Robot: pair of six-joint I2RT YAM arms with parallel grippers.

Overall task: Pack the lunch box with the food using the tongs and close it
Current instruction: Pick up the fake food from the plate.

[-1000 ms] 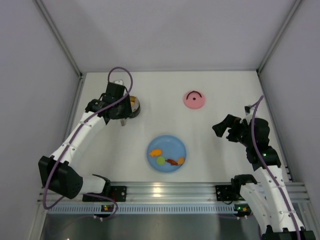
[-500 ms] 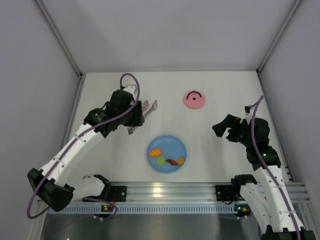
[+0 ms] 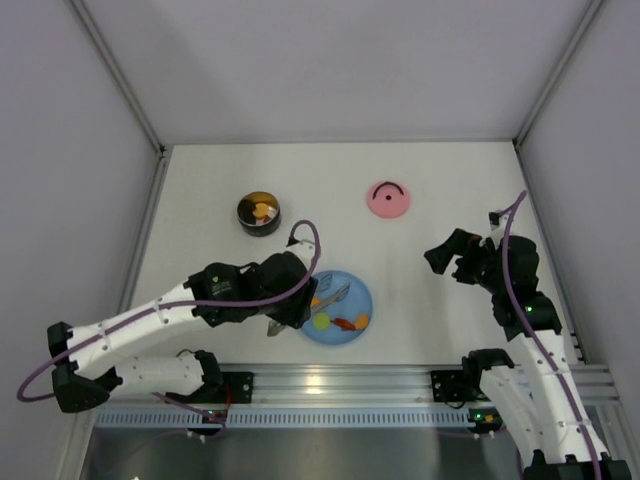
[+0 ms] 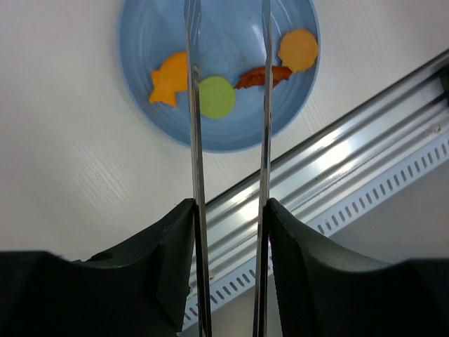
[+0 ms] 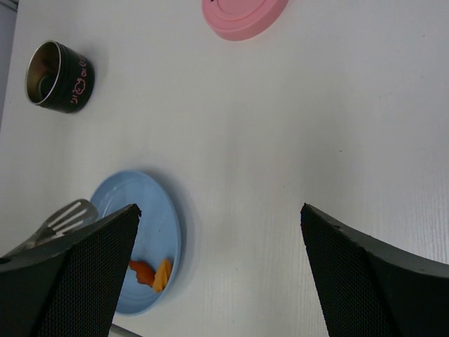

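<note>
My left gripper holds the silver tongs, one arm against each finger. The tongs' arms stand apart over the blue plate. They straddle a green disc, with an orange fish to its left and a red piece and an orange round piece to its right. The lunch box stands open at the back left with food inside. Its pink lid lies apart. My right gripper hangs open and holds nothing.
An aluminium rail runs along the table's near edge just in front of the plate. Grey enclosure walls close in the left, right and back sides.
The left arm has swung with the tongs from the lunch box at the back left to above the blue plate. The right arm has not moved.
</note>
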